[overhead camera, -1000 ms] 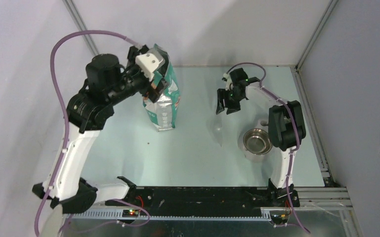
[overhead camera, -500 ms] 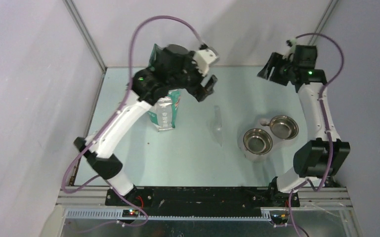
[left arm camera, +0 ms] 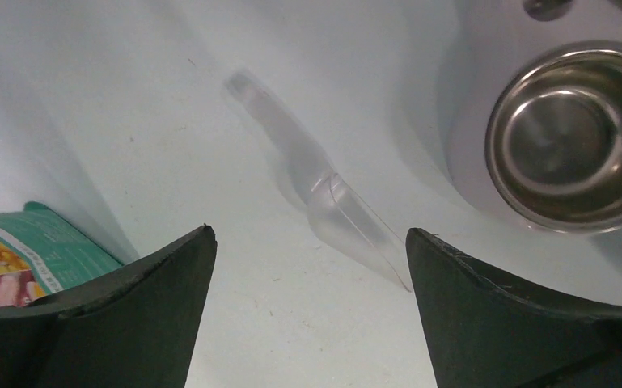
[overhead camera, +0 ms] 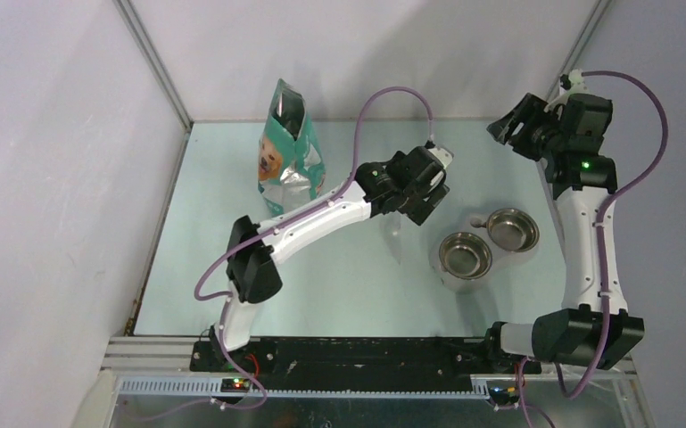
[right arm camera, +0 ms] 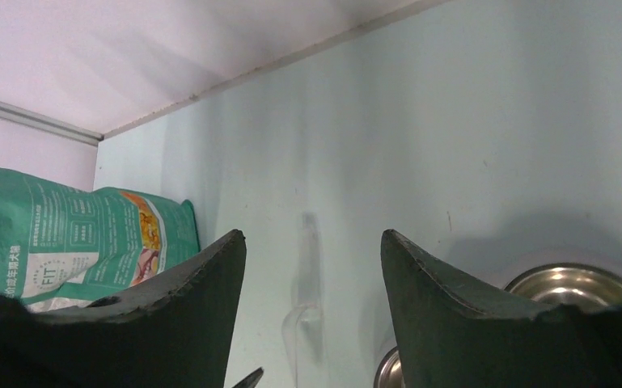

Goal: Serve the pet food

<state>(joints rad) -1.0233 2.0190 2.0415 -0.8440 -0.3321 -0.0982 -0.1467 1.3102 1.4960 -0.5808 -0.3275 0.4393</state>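
Note:
The bag of pet food shows in every view. The teal-green bag (overhead camera: 285,150) with a dog's face stands upright at the back left, its top open. A clear plastic scoop (left arm camera: 323,192) lies flat on the table, empty. My left gripper (overhead camera: 417,193) is still well above it, and in the left wrist view the left gripper (left arm camera: 308,233) is open with the scoop's bowl end ahead of the fingers. Two empty steel bowls (overhead camera: 464,254) (overhead camera: 511,229) sit to the right. My right gripper (overhead camera: 522,125) hangs open and raised at the back right; the right gripper (right arm camera: 314,234) holds nothing.
The bowls rest in a pale stand (overhead camera: 450,275). Grey walls and metal frame posts close in the table on three sides. The left arm's forearm (overhead camera: 321,214) stretches across the table just in front of the bag. The bag (right arm camera: 65,238) and scoop (right arm camera: 307,275) also show in the right wrist view.
The left arm swung away from the bag to the table's middle and came down over the scoop. The right arm lifted from the middle to the back right corner, uncovering the far bowl.

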